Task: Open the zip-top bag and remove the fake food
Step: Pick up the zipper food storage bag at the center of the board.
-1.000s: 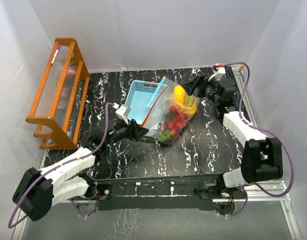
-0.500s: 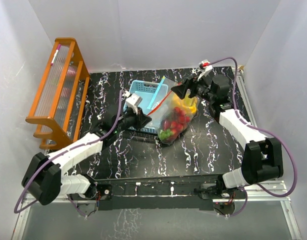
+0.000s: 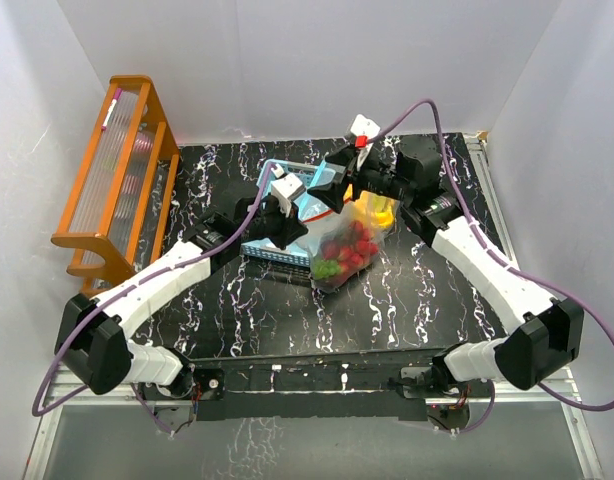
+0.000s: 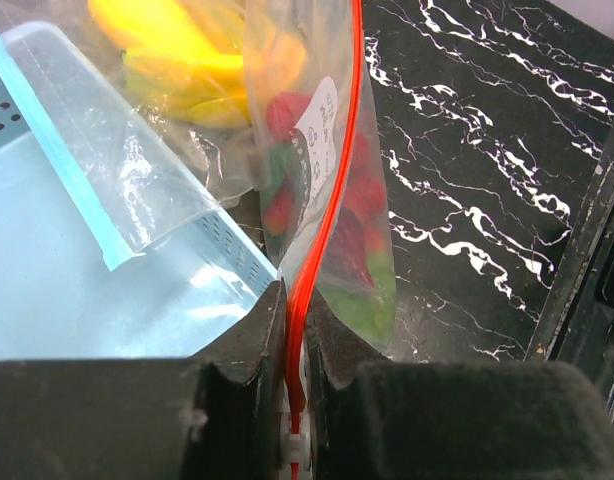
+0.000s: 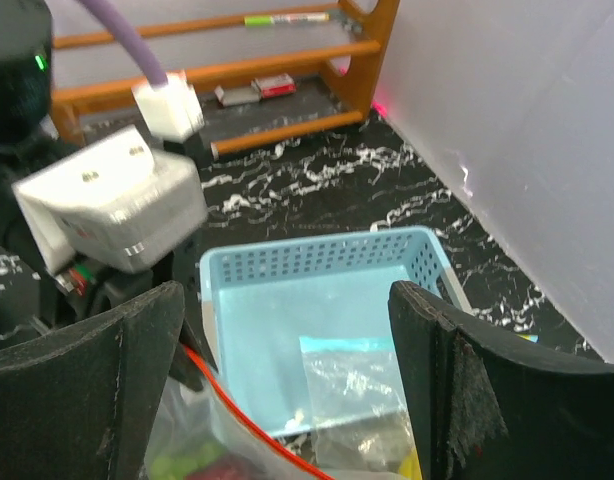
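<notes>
The fake food (image 3: 345,250) sits in the zip-top bag (image 3: 328,274), against the basket's (image 5: 317,258) right side, the rack (image 3: 117,180) well left.

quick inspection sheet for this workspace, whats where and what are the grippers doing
surface: black white-veined table top
job's things: zip-top bag against the basket, fake food inside it, none out yet
clutter: light-blue basket; orange wooden rack at far left
grippers: left gripper shut on the bag's red zip edge; right gripper open above basket and bag, holding nothing
cables: purple cable on each arm
surroundings: white walls on three sides
</notes>
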Tool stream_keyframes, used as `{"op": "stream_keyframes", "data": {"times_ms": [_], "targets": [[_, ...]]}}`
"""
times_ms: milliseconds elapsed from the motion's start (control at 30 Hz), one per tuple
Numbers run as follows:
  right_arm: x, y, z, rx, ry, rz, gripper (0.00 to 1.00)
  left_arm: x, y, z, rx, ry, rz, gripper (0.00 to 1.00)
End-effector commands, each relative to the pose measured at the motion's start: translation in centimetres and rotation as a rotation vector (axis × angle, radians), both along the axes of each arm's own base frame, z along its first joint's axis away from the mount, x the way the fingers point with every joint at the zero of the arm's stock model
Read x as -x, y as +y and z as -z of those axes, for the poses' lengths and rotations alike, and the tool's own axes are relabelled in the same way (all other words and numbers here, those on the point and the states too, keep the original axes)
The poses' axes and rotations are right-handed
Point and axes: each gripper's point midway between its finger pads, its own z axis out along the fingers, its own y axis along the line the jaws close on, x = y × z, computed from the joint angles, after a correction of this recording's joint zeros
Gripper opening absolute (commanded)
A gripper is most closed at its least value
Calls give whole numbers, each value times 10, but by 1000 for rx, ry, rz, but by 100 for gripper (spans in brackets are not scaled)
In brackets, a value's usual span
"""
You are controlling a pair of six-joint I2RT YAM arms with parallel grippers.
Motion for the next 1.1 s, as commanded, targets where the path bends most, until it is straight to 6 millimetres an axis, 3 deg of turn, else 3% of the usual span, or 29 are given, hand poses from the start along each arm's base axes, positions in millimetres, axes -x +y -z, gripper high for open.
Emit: {"op": "stream_keyframes", "data": {"times_ms": [0, 200, 433, 633, 733, 833, 1033, 1067], "targets": [[1, -4, 25, 102, 18, -17, 86, 2, 5, -39, -11, -83, 14, 0], [11, 7, 47, 124, 84, -123, 83, 9, 9, -52, 30, -130, 15, 0], [21, 9, 67, 153, 126, -185, 81, 2, 17, -51, 12, -147, -42, 0], [17, 13, 87, 180, 191, -206, 58, 1, 16, -55, 43, -160, -51, 0], [15, 14, 90, 182, 194, -205, 56, 2, 13, -55, 56, -156, -42, 0], [13, 15, 93, 184, 200, -206, 47, 5, 10, -59, 82, -158, -25, 0], [10, 16, 93, 181, 202, -202, 9, 7, 11, -68, 120, -172, -35, 0], [9, 16, 91, 178, 197, -198, 8, 6, 11, -69, 124, -173, -43, 0]]}}
